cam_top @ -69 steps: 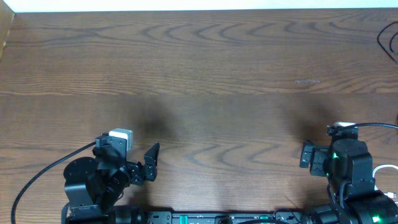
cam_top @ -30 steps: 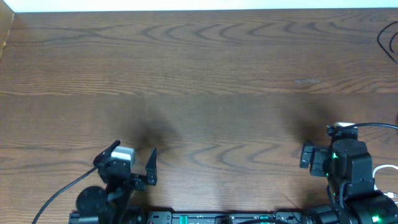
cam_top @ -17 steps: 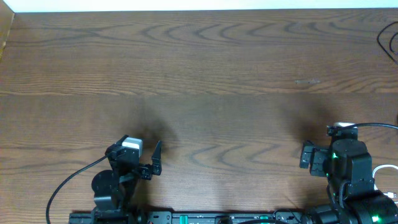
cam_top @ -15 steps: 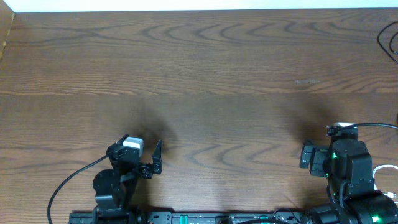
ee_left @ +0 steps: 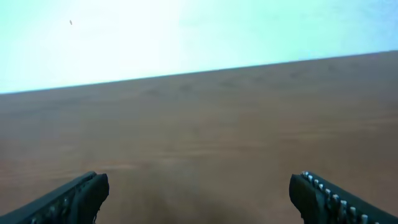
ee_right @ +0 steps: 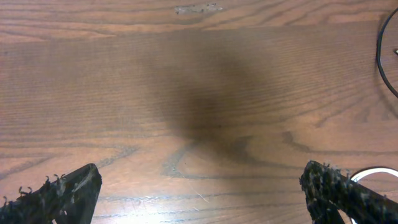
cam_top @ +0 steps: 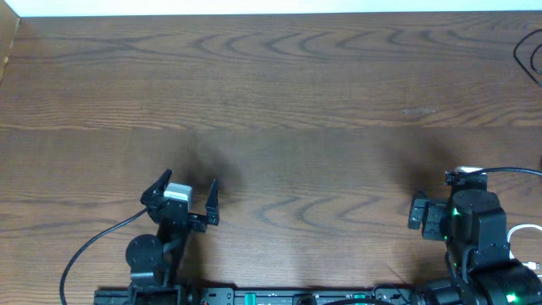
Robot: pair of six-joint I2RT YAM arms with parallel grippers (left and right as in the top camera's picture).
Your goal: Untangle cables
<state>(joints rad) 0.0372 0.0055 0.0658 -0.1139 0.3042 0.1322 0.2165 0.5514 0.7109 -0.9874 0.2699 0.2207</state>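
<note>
The jaws of the left gripper (ee_left: 199, 183) and right gripper (ee_right: 199, 177) are spread and empty. The black cord (ee_right: 378, 57) glimpsed at the edge is judged light and limp. It is best pinched near a plug.

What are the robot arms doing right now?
Not much at this moment. The left gripper and the right gripper are both open and hold nothing. They sit at the near edge of the wooden table, with bare wood in front of them. Only a bit of a thin black cord shows at the table's far right edge, and neither arm is near it. The untangling has not begun.
</note>
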